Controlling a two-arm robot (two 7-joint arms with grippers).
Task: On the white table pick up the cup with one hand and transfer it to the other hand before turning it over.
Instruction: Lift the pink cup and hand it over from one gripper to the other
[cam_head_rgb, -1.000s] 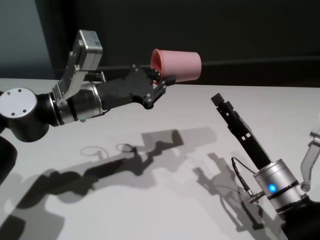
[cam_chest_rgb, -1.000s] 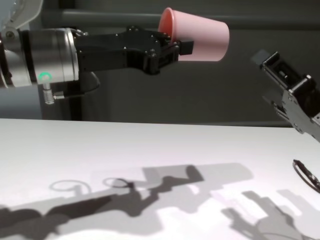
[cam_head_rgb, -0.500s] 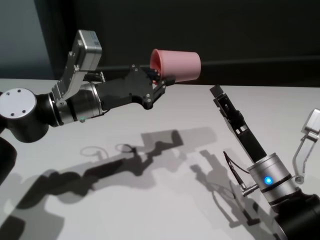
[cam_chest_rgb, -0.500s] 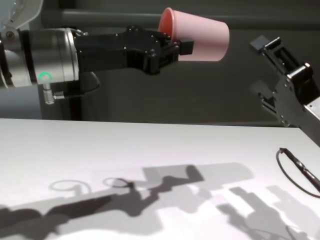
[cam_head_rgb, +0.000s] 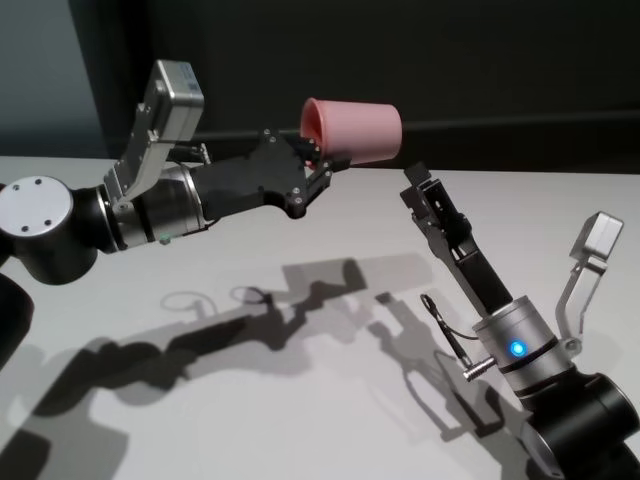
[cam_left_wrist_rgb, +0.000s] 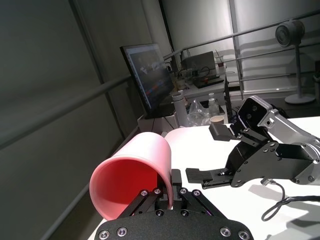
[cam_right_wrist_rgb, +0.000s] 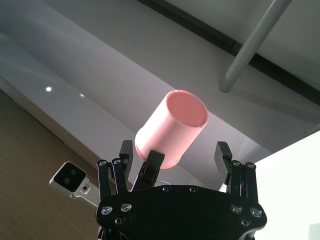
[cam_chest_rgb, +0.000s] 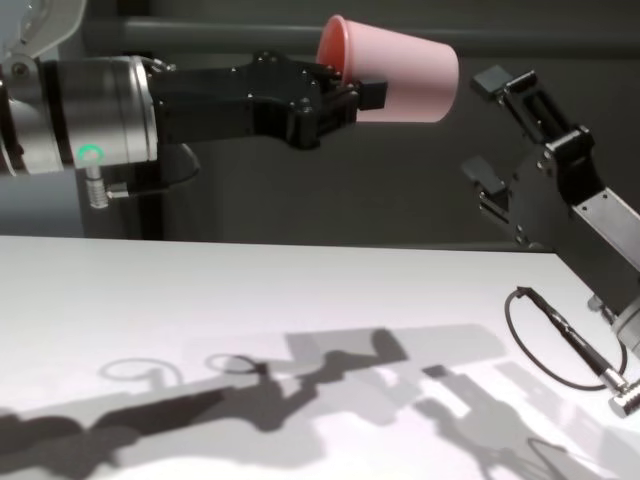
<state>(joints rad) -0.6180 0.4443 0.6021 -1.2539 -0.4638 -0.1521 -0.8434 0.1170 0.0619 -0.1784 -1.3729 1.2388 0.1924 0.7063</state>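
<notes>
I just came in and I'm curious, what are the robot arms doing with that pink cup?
The left gripper holds the pink cup sideways by its rim, high above the white table. The right gripper is open, close to the cup's base but not touching it, ready to take it.

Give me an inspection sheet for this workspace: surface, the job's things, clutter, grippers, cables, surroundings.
Surface: white table, bare apart from arm shadows.
Job's things: pink cup held on its side in the air, base toward the right arm.
Clutter: nothing seen.
Grippers: left gripper shut on the cup's rim; right gripper open, short of the cup's base, not touching.
Cables: black cable looped at the right wrist.
Surroundings: dark wall; monitor and fan in the left wrist view.
</notes>
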